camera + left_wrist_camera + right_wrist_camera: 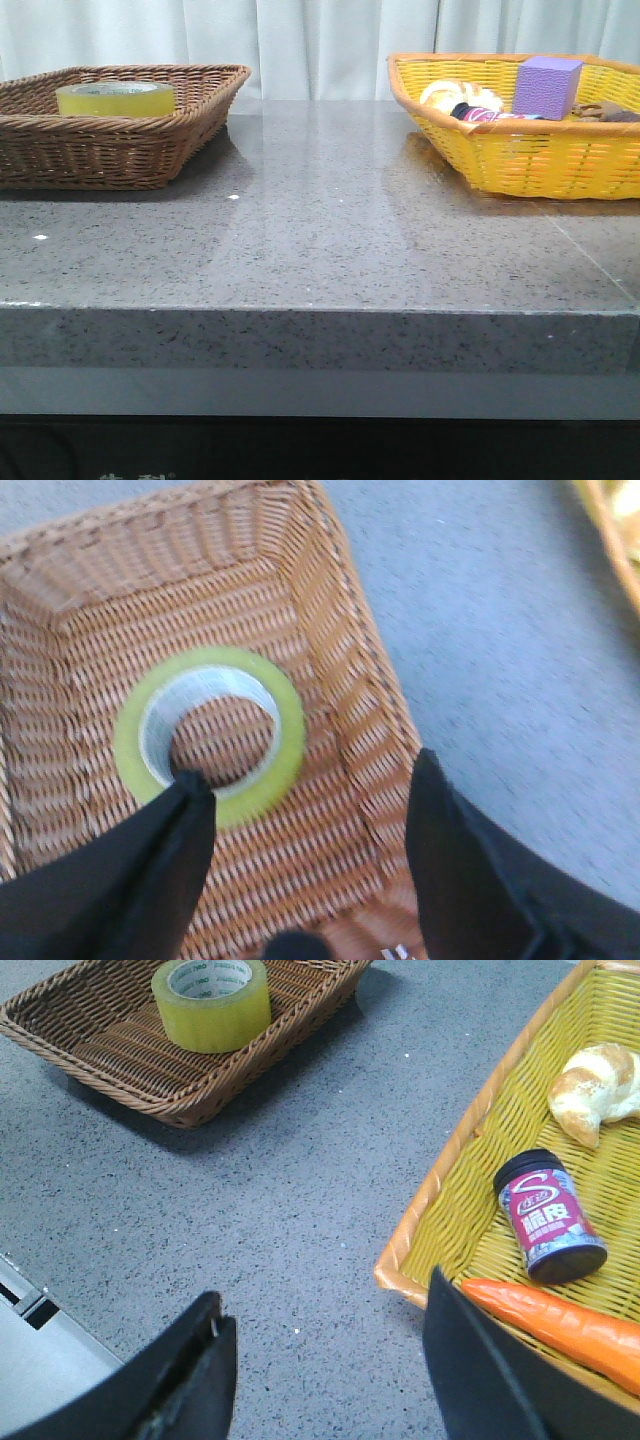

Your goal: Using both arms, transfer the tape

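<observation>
The yellow-green tape roll (115,98) lies flat in the brown wicker basket (150,150) at the far left of the table. It shows from above in the left wrist view (245,795) and at a distance in the right wrist view (212,1005). My left gripper (310,780) is open above the basket, one finger over the roll's edge, the other over the basket's rim; nothing is between them. My right gripper (325,1325) is open and empty above the grey tabletop, between the two baskets. Neither arm shows in the front view.
A yellow basket (540,165) at the far right holds a purple cube (546,86), a bread roll (595,1090), a dark jar with a red label (548,1215) and a carrot (560,1325). The grey stone table (320,240) lies between the baskets.
</observation>
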`<state>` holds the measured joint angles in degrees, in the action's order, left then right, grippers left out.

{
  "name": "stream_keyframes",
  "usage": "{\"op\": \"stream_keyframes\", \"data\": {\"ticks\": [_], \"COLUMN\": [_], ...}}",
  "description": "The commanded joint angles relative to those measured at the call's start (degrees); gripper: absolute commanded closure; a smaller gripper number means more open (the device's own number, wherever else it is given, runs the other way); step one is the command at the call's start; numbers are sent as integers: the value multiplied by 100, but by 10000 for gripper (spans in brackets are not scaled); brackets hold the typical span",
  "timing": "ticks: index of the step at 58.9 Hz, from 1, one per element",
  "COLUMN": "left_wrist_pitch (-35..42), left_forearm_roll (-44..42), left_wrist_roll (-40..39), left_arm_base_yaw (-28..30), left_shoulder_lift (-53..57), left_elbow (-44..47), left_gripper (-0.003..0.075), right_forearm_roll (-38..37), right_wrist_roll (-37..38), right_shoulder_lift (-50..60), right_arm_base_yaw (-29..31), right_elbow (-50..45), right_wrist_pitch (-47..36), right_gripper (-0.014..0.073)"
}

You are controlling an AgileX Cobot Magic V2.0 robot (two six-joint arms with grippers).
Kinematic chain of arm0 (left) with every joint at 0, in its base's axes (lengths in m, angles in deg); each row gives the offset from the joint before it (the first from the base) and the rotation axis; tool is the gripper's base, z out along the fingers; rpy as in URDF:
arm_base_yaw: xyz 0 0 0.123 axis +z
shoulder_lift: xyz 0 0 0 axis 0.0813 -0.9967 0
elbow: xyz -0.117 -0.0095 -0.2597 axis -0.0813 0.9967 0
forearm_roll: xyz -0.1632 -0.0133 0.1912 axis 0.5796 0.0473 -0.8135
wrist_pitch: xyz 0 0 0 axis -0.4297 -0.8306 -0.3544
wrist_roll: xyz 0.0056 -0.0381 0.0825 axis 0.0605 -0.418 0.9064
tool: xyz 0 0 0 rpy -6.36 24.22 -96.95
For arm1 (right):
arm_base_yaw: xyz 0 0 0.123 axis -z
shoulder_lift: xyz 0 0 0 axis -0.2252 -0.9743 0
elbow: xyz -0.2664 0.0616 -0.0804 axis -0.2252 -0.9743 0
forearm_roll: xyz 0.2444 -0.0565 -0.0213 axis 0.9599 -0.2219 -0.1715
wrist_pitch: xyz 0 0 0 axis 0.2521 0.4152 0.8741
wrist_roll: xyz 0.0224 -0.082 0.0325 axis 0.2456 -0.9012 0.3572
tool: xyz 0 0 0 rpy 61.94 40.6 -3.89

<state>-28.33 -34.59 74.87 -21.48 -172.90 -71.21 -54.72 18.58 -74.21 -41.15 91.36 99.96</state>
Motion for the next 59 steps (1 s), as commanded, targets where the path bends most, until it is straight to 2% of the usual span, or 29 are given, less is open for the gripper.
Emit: {"op": "stream_keyframes", "data": {"ticks": [1,14,29,37,51,59], "left_wrist_pitch": [-140,18,932,1191,1769,2073], "left_forearm_roll": [327,385,360,46,-429,-542], "left_wrist_roll": [-75,-75,-11,-11,-269,-360], "left_arm_base_yaw": [2,-75,-75,-75,-75,-75], "left_shoulder_lift": [706,1871,3239,3872,4877,5335], "left_elbow": [385,2187,4079,4681,5511,5920], "left_gripper": [300,300,300,300,300,300], "right_forearm_roll": [54,60,-192,-366,-466,-466], "right_wrist_roll": [11,11,55,495,495,495], "right_shoulder_lift": [17,17,24,42,113,335], "right_arm_base_yaw": [26,26,31,318,1091,1143], "right_elbow": [162,162,162,162,181,181], "right_wrist_pitch": [-447,-381,-278,-68,470,546], "right_gripper": [150,150,150,150,150,150]}}
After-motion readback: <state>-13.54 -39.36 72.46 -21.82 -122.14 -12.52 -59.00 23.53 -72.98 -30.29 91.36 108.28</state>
